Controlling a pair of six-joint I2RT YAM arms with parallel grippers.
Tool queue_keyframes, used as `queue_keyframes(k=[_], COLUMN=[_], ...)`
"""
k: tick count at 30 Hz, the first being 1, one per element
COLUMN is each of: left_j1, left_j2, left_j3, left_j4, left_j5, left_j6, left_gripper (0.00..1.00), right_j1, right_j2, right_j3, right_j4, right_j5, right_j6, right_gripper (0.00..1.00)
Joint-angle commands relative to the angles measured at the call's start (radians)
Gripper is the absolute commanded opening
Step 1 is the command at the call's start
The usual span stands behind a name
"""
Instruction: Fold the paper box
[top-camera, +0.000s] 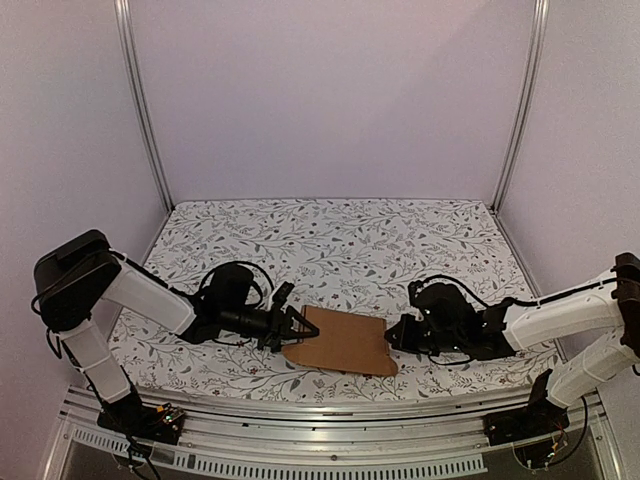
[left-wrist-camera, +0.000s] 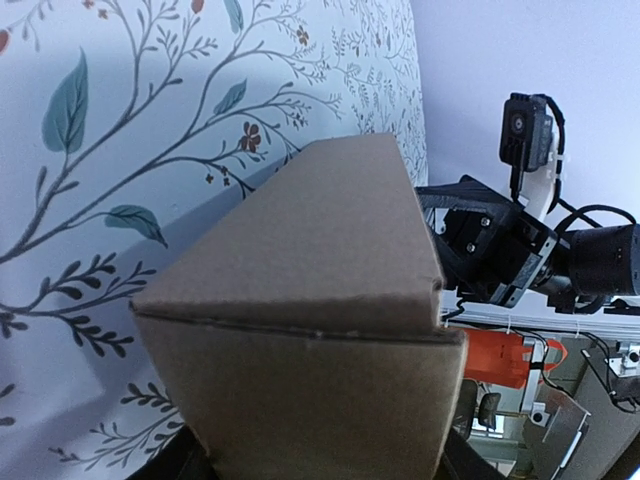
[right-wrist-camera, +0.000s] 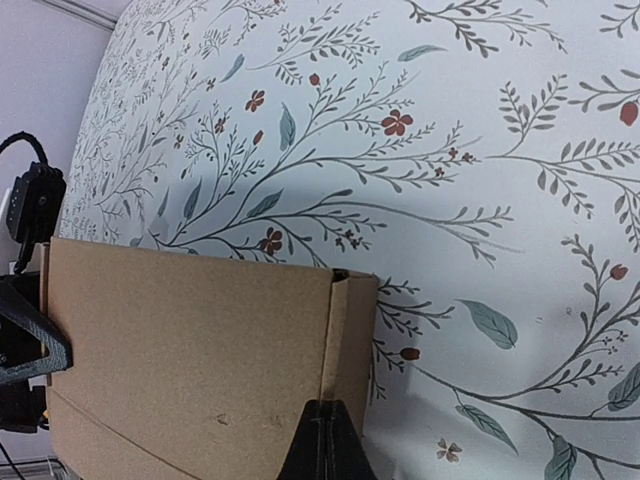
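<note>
**Top external view.** The paper box (top-camera: 342, 342) lies as a partly folded brown box on the desk (top-camera: 330, 240), near the front edge and between the two arms. Its long axis runs left to right. The left gripper (top-camera: 290, 322) meets the box's left end and the right gripper (top-camera: 397, 335) its right end. Neither arm is nearer than the other.

**Left wrist view.** The paper box (left-wrist-camera: 300, 300) fills the lower frame and extends straight ahead from the jaws, with one panel lifted along a crease. The jaws flank its near end, but you cannot tell whether they bear on the cardboard.

**Right wrist view.** The right gripper (right-wrist-camera: 325, 445) has its jaws together over the narrow flap at the box's (right-wrist-camera: 190, 350) edge, and they press against it from outside, with nothing between them. The left gripper (right-wrist-camera: 25, 350) shows at the far end.

**Judgement.** Your next fold turns on that left-right axis: hold the left end steady and work the flaps from the right.
</note>
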Motion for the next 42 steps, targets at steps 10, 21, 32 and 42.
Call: queue_keyframes(k=[10, 21, 32, 42], left_j1=[0.064, 0.125, 0.139, 0.138], left_j2=[-0.053, -0.095, 0.011, 0.06], left_j3=[-0.043, -0.101, -0.186, -0.202], left_j4=[0.073, 0.183, 0.789, 0.937], left_j5=[0.071, 0.213, 0.341, 0.378], left_j6=[-0.051, -0.141, -0.495, -0.577], left_gripper=[0.42, 0.42, 0.42, 0.4], right_j1=[-0.012, -0.01, 0.014, 0.233], right_j2=[-0.199, -0.443, -0.553, -0.509], right_j3=[0.034, 0.112, 0.214, 0.264], right_j4=[-0.327, -0.357, -0.463, -0.553], right_j5=[0.127, 0.007, -0.252, 0.049], right_j6=[-0.264, -0.767, -1.39, -1.844], right_gripper=[0.53, 0.97, 0.99, 0.99])
